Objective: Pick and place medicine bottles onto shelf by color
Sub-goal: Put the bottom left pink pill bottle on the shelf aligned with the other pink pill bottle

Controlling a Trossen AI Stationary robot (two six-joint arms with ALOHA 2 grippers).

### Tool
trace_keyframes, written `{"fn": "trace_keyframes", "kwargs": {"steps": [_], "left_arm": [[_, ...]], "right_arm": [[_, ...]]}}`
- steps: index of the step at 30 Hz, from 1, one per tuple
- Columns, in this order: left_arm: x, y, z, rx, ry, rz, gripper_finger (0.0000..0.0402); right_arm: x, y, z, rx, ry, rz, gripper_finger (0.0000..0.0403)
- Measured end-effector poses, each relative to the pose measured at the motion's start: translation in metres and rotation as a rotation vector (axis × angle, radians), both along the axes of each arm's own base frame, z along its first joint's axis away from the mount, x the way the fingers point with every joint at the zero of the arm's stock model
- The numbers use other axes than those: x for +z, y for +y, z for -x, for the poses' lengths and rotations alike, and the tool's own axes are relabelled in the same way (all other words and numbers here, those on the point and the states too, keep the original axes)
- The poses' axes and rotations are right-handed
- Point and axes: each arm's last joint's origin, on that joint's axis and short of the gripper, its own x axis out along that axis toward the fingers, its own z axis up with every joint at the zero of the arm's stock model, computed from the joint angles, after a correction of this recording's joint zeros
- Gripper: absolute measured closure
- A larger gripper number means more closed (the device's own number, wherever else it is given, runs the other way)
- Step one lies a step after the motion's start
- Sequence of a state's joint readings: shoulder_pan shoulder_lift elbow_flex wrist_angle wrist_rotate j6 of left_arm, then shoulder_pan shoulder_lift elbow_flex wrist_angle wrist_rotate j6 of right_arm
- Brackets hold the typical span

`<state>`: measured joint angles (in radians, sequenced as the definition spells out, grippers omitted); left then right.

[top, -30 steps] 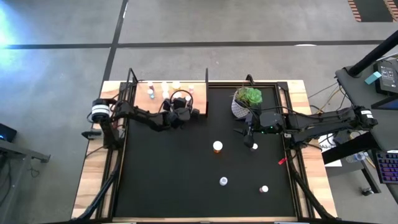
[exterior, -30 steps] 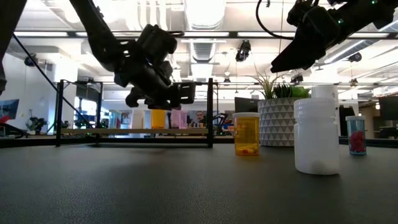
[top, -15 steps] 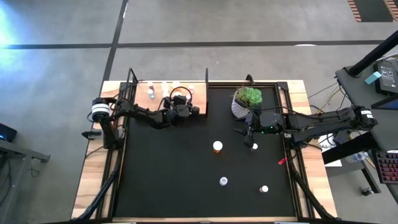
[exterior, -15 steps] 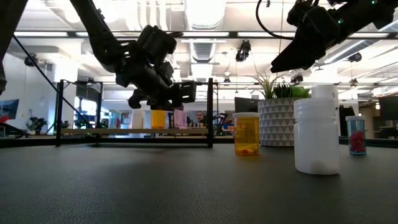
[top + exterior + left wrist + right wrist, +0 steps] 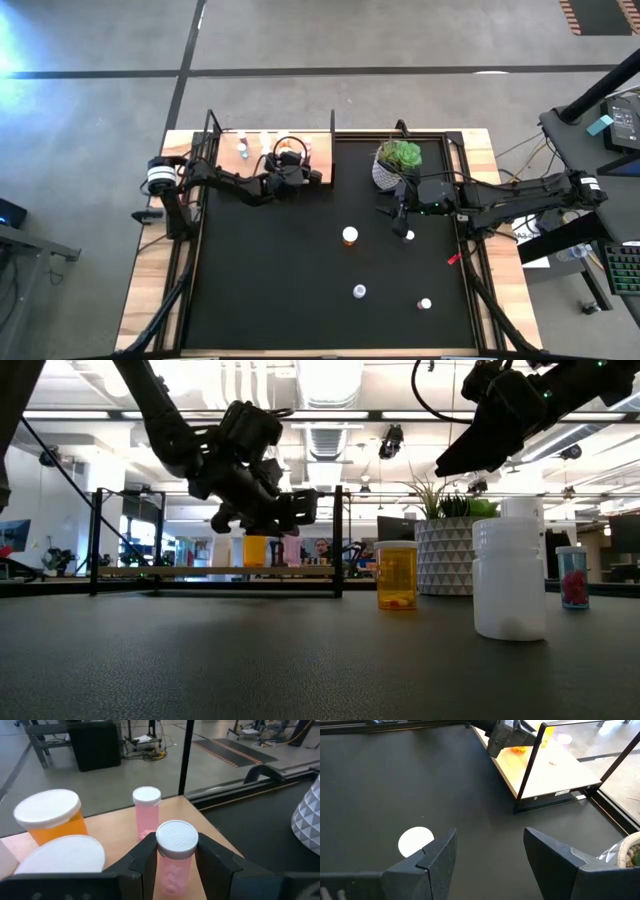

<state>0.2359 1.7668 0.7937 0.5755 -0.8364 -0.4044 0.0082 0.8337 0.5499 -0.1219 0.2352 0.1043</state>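
Observation:
My left gripper is over the right part of the light-wood shelf and is shut on a pinkish medicine bottle with a white cap. On the shelf beyond it stand an orange bottle, another pinkish bottle and a white-capped bottle. My right gripper hangs open and empty above the black mat, beside a white bottle. In all, an orange bottle and three white-capped bottles stand on the mat. My left gripper pinches the pinkish bottle by its cap between its two fingers, one on each side. The bottle stands upright in the hold, cap up. The fingers hide its lower end, so I cannot tell whether it rests on the shelf.
A white pot with a green plant stands at the far side of the mat, just beyond my right gripper. A small red object lies near the mat's right edge. Thin black posts rise at the shelf's corners.
My left gripper has gone toward the table's far edge with the pinkish bottle, from the mat's border to over the shelf board. The bottle stays upright in the hold.

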Motion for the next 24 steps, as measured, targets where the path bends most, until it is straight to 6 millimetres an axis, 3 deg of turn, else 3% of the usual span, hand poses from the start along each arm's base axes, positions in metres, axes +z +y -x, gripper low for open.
{"fn": "trace_keyframes", "kwargs": {"steps": [7,24], "left_arm": [[-0.012,0.003,-0.007,-0.024,-0.013,-0.011,0.0301],[-0.012,0.013,-0.005,0.01,-0.008,-0.033,0.0301]], "right_arm": [[0.0,0.0,0.0,0.001,0.0,0.0,0.0181],[0.0,0.0,0.0,0.0,0.0,0.0,0.0181]]}}
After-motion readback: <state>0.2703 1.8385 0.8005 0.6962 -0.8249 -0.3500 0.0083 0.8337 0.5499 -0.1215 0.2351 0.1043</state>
